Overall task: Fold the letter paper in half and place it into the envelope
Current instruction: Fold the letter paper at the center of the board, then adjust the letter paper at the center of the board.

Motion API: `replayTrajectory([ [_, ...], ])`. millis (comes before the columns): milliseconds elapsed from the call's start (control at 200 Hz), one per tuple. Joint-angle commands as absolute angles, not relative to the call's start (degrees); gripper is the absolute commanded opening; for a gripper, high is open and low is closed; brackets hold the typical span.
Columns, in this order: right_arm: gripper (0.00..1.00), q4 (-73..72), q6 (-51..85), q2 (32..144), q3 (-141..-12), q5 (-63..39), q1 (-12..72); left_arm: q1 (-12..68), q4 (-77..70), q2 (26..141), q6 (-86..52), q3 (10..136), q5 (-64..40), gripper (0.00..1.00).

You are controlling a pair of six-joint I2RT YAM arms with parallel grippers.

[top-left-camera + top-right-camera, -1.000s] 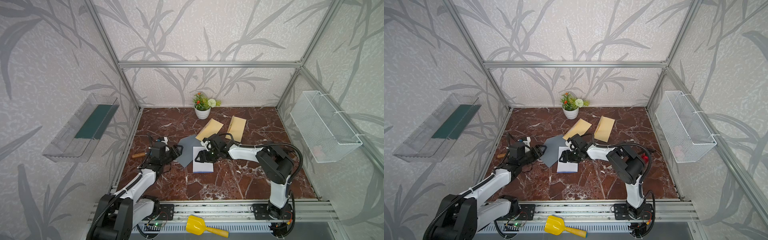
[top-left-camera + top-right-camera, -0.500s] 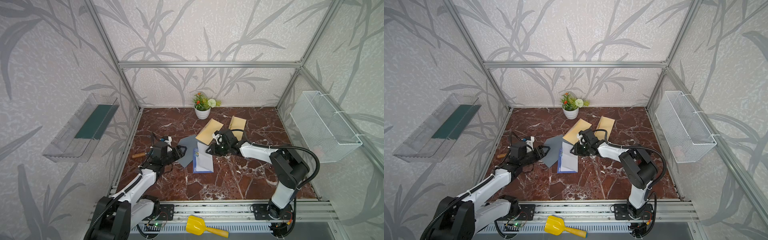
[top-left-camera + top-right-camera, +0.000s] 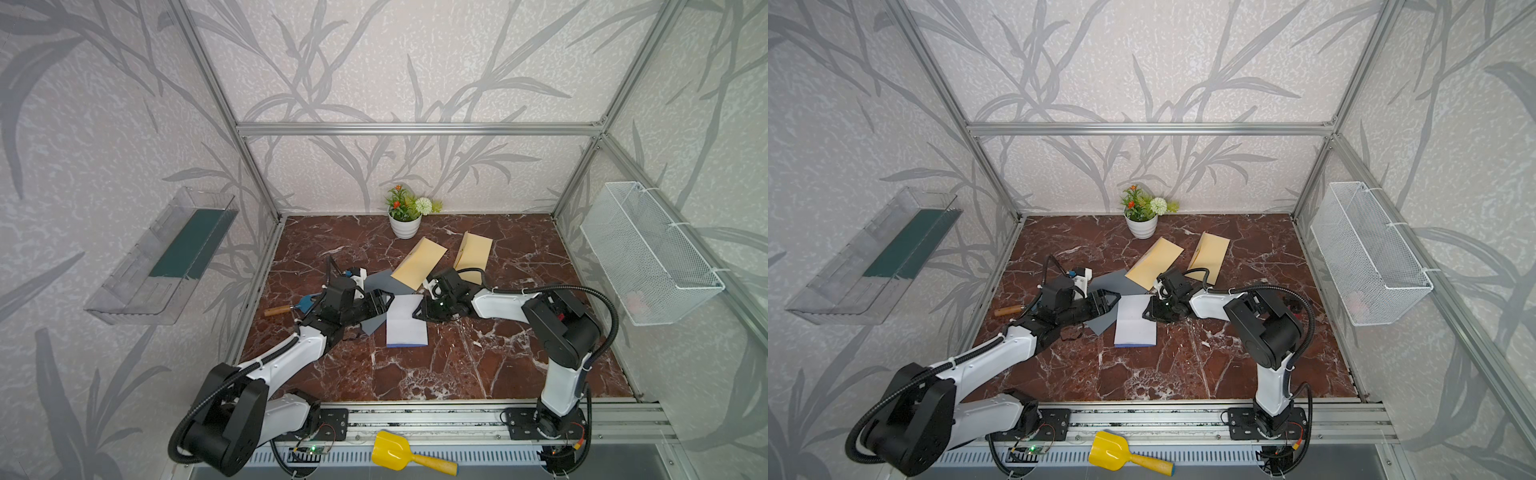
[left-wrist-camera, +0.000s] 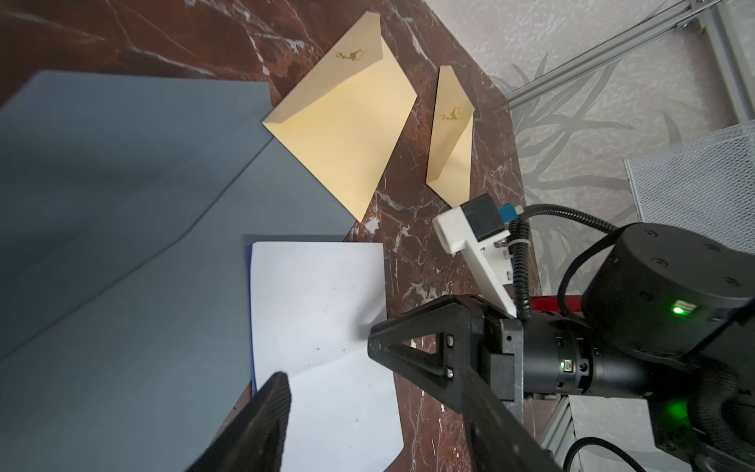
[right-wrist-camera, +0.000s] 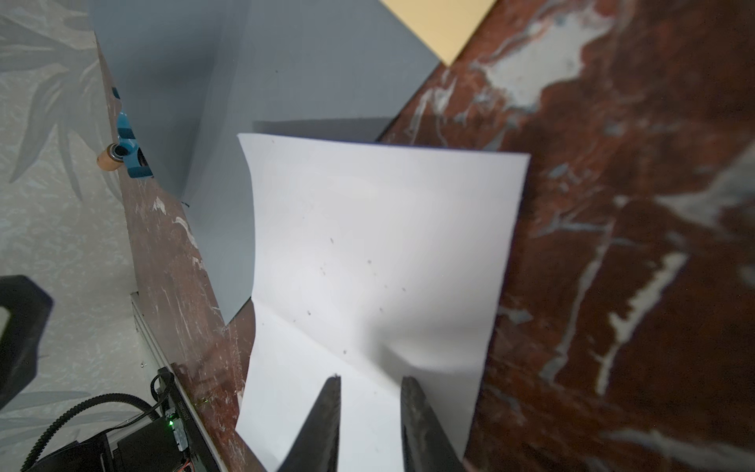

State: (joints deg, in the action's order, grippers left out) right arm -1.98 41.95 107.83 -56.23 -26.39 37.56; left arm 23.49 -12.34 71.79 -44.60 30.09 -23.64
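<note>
right fingers (image 5: 322, 429) cropped, wire basket (image 3: 648, 249) contents blurred

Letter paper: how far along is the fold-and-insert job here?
Done: a crease runs across the letter paper, though it lies nearly flat on the table, so the fold isn't settled. In hand: the right gripper has its fingers narrowly apart over the paper's edge; the left gripper sits open at the grey envelope. Left: finish the fold, insert it.
</note>
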Motion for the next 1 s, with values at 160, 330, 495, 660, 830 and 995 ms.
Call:
replayTrajectory([
  [160,0.3,-0.6,42.1,105.7,-54.4,-23.9,37.8,27.1,-22.0,84.3,-47.1,33.7,-24.0,0.65],
  [330,0.3,-0.8,42.4,105.5,-54.1,-24.6,37.6,28.1,-24.2,89.6,-47.2,34.2,-24.1,0.64],
  [495,0.32,1.0,40.9,101.4,-52.7,-24.5,35.4,28.2,-25.3,92.6,-47.2,33.4,-23.6,0.64],
  [660,0.35,4.5,38.6,98.2,-51.2,-24.4,33.2,28.1,-26.9,94.7,-47.7,33.1,-23.7,0.63],
  [830,0.37,6.1,38.1,95.6,-48.9,-24.3,32.4,28.2,-27.8,95.7,-48.0,33.0,-23.9,0.63],
  [995,0.37,1.4,40.2,98.3,-47.3,-28.3,32.4,28.3,-28.9,96.7,-48.4,32.9,-24.3,0.63],
])
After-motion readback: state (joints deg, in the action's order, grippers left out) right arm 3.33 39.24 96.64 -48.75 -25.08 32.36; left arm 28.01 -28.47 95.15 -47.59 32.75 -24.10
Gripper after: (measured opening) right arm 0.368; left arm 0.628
